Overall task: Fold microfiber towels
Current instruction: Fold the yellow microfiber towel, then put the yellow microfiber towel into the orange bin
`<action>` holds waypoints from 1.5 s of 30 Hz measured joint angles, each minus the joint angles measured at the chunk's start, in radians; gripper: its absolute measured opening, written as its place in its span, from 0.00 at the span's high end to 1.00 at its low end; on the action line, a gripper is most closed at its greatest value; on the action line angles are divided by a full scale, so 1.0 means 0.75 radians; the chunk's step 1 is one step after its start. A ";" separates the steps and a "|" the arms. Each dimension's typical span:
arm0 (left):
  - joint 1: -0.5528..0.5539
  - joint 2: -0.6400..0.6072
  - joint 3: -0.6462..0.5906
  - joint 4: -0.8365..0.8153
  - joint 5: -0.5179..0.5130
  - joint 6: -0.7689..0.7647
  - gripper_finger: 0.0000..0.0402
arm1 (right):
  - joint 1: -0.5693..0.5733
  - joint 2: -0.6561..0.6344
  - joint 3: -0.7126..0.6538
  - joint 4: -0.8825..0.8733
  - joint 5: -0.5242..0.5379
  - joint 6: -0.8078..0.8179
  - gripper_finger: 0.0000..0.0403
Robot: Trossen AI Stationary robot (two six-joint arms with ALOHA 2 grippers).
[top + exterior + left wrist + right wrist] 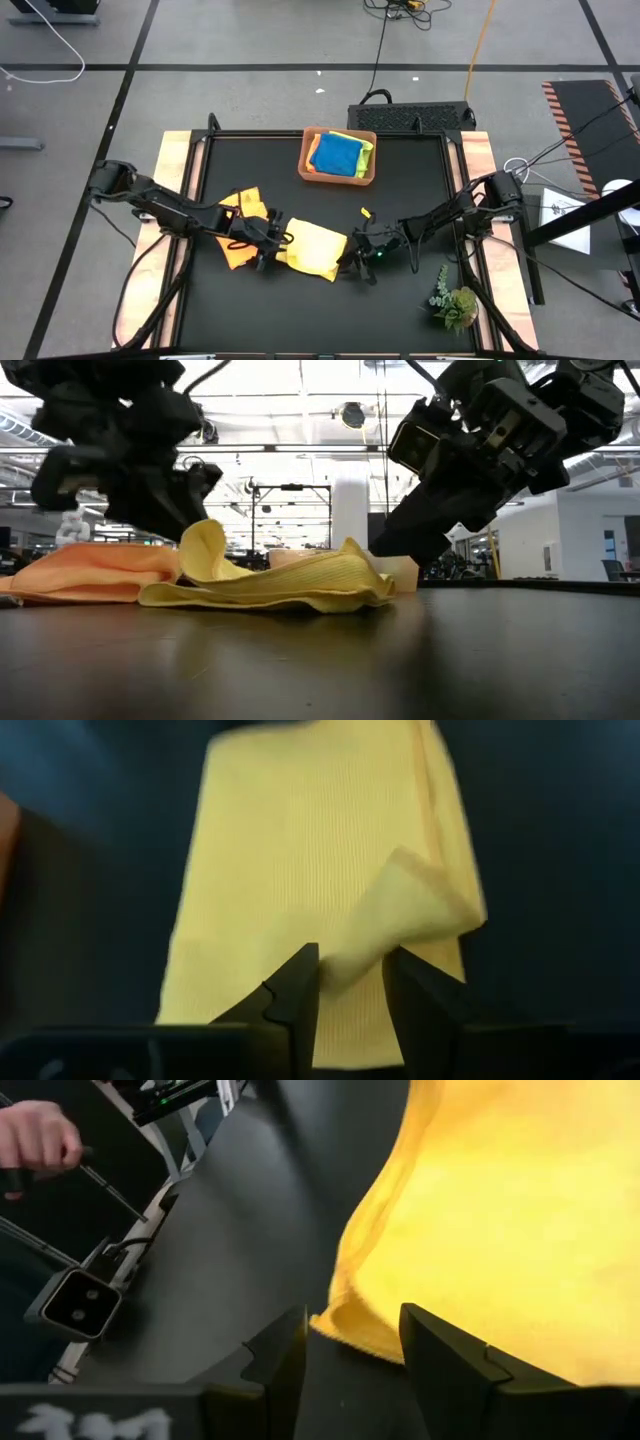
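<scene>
Much of the orange towel (236, 250) is covered by the left arm in the high view, and in the low view it shows as a large rumpled heap beside the yellow towel (280, 582). The yellow towel (314, 248) lies folded on the black table (400, 310) near its front middle, between the two grippers. The left gripper (352, 988) sits at that towel's left edge with its fingers parted around a lifted fold of the cloth, which rises between them; whether they press it cannot be told. The right gripper (352, 1342) is low at the towel's right edge, fingers spread apart, the cloth's hem lying just ahead of the gap and not clasped. At the table's far side the terracotta-brown tray (305, 160) holds the blue towel (336, 153), which hides most of a lime green towel (366, 150) and an orange one beneath. A plant sprig (455, 300) lies near the front right corner. A person's hand (40, 1135) shows beyond the table in the right wrist view.
</scene>
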 joint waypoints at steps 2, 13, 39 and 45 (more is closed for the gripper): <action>-0.008 -0.049 0.000 -0.014 0.001 -0.023 0.71 | -0.013 0.000 0.000 0.010 0.001 -0.005 0.62; -0.024 -0.197 0.002 -0.013 0.000 -0.176 0.71 | -0.007 0.000 0.000 0.069 0.068 0.000 0.62; 0.086 -0.245 0.007 0.048 -0.132 -0.339 0.71 | 0.033 -0.094 0.001 0.007 0.385 0.143 0.63; 0.359 -0.223 0.002 0.049 0.299 -0.346 0.71 | -0.130 -0.189 0.001 -0.209 0.381 0.138 0.63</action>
